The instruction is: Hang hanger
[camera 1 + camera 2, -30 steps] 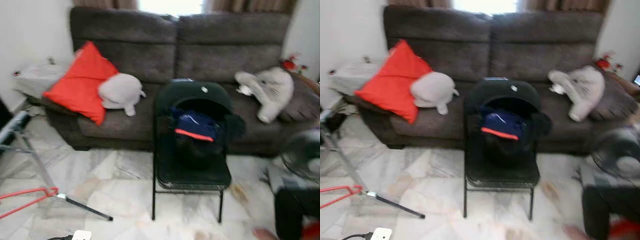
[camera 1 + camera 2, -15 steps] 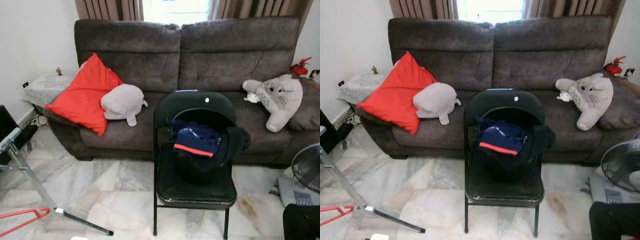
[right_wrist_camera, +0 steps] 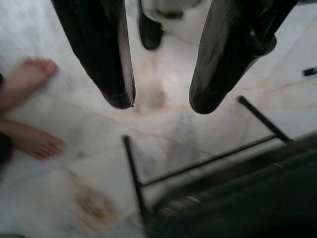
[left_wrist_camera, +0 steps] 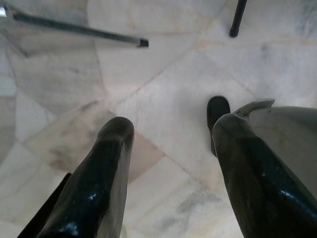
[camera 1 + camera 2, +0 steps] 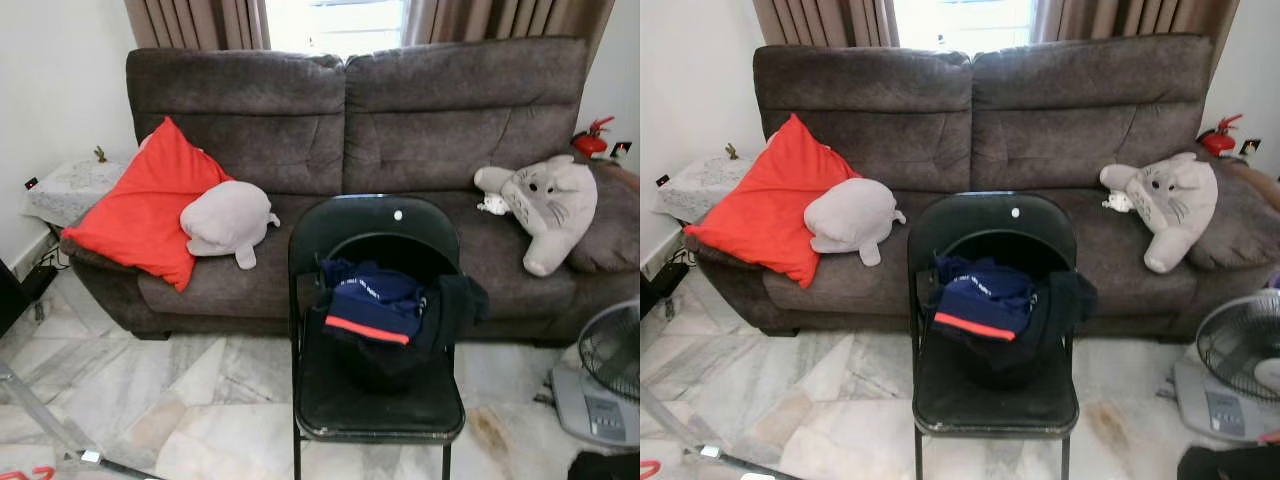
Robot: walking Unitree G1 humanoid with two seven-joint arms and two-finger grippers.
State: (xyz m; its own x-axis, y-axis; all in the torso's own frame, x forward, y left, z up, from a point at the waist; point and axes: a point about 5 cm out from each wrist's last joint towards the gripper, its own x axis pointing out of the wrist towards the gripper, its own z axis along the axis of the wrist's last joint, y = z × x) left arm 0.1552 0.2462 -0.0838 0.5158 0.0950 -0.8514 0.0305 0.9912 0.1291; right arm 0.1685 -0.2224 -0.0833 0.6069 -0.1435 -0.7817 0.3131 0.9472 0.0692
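Marble floor tiles (image 4: 163, 119), pale with grey veining, lie beneath both grippers. The left gripper (image 4: 171, 136) hangs over bare floor with its two black fingers (image 4: 106, 168) spread wide apart and nothing held between them; a thin metal stand leg (image 4: 79, 30) crosses the floor beyond it. The right gripper (image 3: 158, 99) also points at the floor, fingers parted with a clear gap and holding nothing. Below it run the black tube legs (image 3: 133, 183) of the chair, and a person's bare feet (image 3: 29, 111) rest on the tiles to one side.

The red hanger (image 5: 25, 473) is above the floor at the robot's near left; only a small red tip shows at the bottom edge of the left eye view, just beside the metal stand foot (image 5: 90, 457).

A black folding chair (image 5: 375, 330) stands directly ahead, well apart from the hanger. On its seat sits a heap of dark clothing (image 5: 385, 310), with a navy garment with a red band on top.

To the right, a floor fan (image 5: 610, 375) stands on the tiles.

Behind the chair is a dark grey sofa (image 5: 350, 110). On it, at the left, a red cushion (image 5: 140, 205) leans beside a grey plush (image 5: 228, 218); at the right sits a second grey plush toy (image 5: 545, 205). A small side table (image 5: 65, 190) covered with a cloth stands at the sofa's left end. Brown curtains (image 5: 200, 22) hang above.
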